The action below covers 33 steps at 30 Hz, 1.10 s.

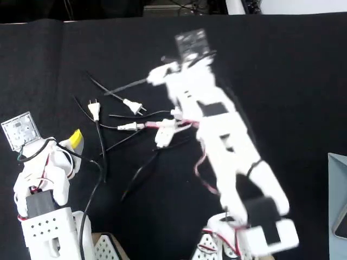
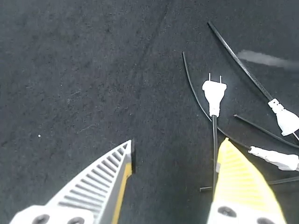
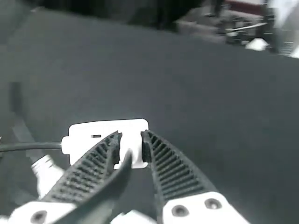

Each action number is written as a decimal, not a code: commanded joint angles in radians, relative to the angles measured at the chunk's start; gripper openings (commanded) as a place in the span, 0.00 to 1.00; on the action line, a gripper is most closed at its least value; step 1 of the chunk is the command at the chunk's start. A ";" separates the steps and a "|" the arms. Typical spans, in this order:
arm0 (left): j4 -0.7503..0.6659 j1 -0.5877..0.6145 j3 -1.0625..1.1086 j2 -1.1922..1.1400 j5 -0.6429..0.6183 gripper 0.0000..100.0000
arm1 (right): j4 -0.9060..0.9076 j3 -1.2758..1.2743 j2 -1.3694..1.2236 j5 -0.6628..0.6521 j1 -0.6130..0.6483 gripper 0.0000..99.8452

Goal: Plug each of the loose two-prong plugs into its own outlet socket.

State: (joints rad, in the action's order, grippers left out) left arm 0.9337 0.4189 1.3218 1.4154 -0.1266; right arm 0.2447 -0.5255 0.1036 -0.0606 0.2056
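My right end effector (image 3: 131,135) pinches a white outlet socket (image 3: 81,137), its fingers (image 3: 163,163) nearly pressed together and hiding part of it. My left end effector (image 2: 177,142) hangs spread over the black bench (image 2: 70,70), with a loose two-prong plug (image 2: 214,93) lying just beyond it.

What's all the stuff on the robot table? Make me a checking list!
Surface: black cloth, lying flat.
Job's things: three white plugs lying loose; a few white sockets.
Clutter: grey-blue thing at the right edge.
Grippers: left gripper open, over bare cloth near a plug; right gripper closed on a socket, it seems.
Cables: black cords, loose and crossing mid-table.
Surroundings: dark gear behind the table, too unclear to name.
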 commanded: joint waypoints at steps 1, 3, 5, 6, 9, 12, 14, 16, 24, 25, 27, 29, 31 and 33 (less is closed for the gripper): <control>-0.021 0.010 -0.005 0.011 -0.002 0.29 | -0.077 0.159 -0.124 0.055 -0.103 0.01; -0.021 0.010 -0.005 0.011 -0.002 0.29 | -0.083 0.234 -0.211 0.084 -0.147 0.01; -0.021 0.010 -0.005 0.011 -0.002 0.29 | -0.078 0.311 -0.297 0.100 -0.175 0.01; -0.021 0.010 -0.005 0.011 -0.002 0.29 | -0.078 0.343 -0.337 0.098 -0.183 0.02; -0.021 0.010 -0.004 0.011 0.000 0.29 | -0.061 0.415 -0.427 0.098 -0.193 0.09; -0.023 0.007 0.007 0.011 0.000 0.29 | 0.020 0.469 -0.463 0.097 -0.190 0.21; -0.023 0.007 0.008 0.011 0.000 0.29 | 0.086 0.486 -0.452 0.092 -0.187 0.24; -0.026 0.007 0.010 0.011 0.000 0.29 | 0.149 0.493 -0.418 0.092 -0.186 0.24; -0.064 0.010 0.031 0.011 0.000 0.29 | 0.523 0.486 -0.200 0.091 -0.172 0.20; -0.064 0.010 0.031 0.011 0.000 0.29 | 0.575 0.486 -0.183 0.089 -0.163 0.20; -0.064 0.010 0.031 0.011 0.000 0.29 | 0.672 0.486 -0.157 0.075 -0.141 0.20; -0.064 0.010 0.031 0.011 0.000 0.29 | 0.747 0.486 -0.150 0.032 -0.110 0.20; -0.064 0.010 0.031 0.011 0.000 0.29 | 0.806 0.486 -0.150 0.003 -0.080 0.20; -0.064 0.010 0.031 0.011 0.000 0.29 | 0.845 0.484 -0.151 -0.002 -0.057 0.20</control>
State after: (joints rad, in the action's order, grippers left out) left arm 0.8922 0.4189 1.3633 1.4154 -0.1266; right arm 1.0319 -0.0944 -0.0990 -0.0437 0.1074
